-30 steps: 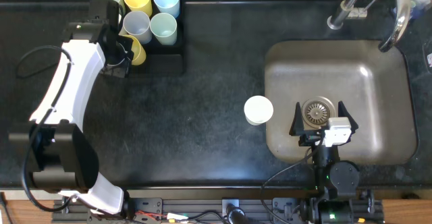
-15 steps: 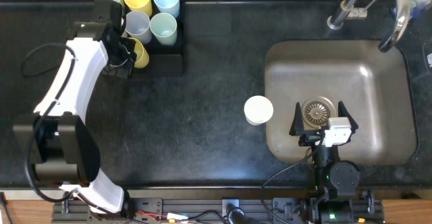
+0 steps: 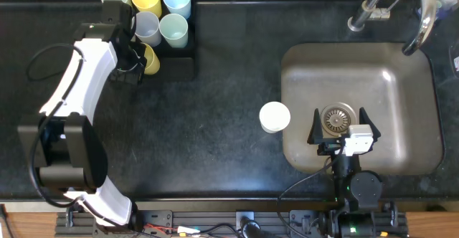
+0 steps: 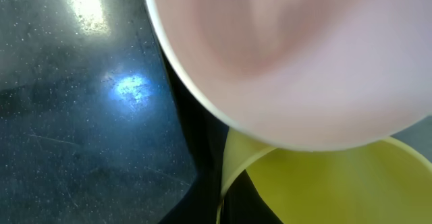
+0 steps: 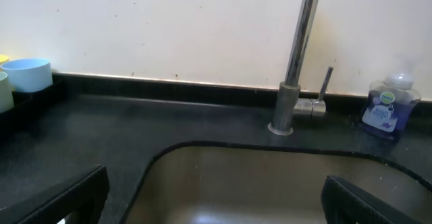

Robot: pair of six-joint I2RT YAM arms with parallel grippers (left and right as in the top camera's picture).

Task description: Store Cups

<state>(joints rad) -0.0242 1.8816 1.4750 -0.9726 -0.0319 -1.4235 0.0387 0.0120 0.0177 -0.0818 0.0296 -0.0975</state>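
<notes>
Edged slightly farther toward the far-left rack (image 3: 179, 67) since a second ago, left gripper (image 3: 135, 54) clamped on the tilted yellow cup (image 3: 150, 59). From above, also a white cup (image 3: 275, 117) on the counter just left of the sink (image 3: 401, 152). Through the left wrist, yellow rim right beside a pale cup (image 4: 283, 55). Through the right wrist, right gripper (image 5: 214, 210) spread wide over the basin, empty. Probably light, stiff, slick plastic; best pinched across the wall at the rim.

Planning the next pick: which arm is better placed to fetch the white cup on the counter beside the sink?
Right. The right gripper sits over the sink with jaws open, close to the white cup. The left gripper is far off at the cup rack, beside a yellow cup.
</notes>
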